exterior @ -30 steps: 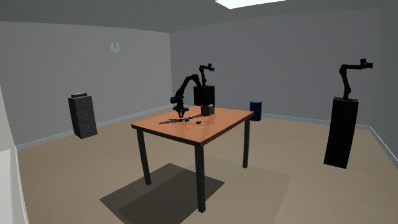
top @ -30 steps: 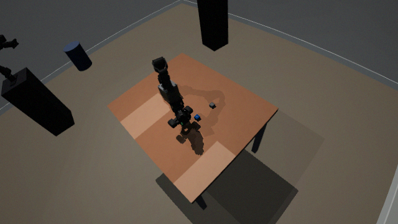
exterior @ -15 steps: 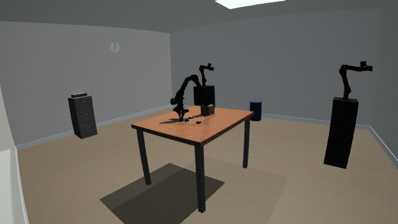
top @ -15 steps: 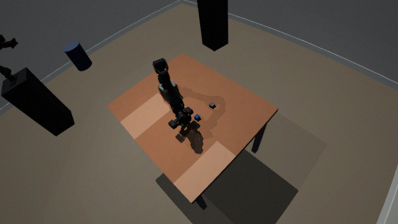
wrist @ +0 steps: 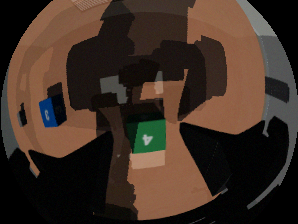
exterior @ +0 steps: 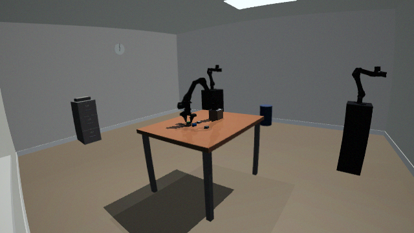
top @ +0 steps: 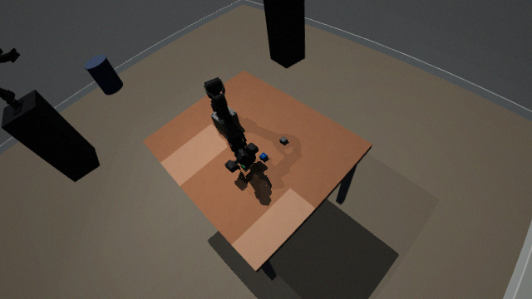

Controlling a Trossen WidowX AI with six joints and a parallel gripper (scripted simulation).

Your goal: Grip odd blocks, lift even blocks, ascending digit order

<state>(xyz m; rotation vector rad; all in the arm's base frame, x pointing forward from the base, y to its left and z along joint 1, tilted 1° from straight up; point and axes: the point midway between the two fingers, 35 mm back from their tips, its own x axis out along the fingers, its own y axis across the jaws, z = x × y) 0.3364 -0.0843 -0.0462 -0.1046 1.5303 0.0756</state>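
Top view: A WidowX AI arm reaches over a wooden tabletop, its gripper above a green block, inward from the lower-left edge. A blue block sits just beside it on the side toward the right corner, with a dark gray block beyond.

Exterior view: The fingers straddle the green block low over the wood, between the left corner and the far edge. The gray block lies nearest the front corner.

Wrist view: The fingers stand apart, clamped on nothing, with the green block upright on the tabletop between them. Its green face bears a white "4", tilted in view, and its near side catches pale light. The blue block's digit looks like a 3. The 4 being even, the step in hand appears to be its release after the small lift and set-down, though the open fingers alone cannot confirm that. If so, the next move calls for a straight rise, grazing neither block, before heading for the next higher digit.
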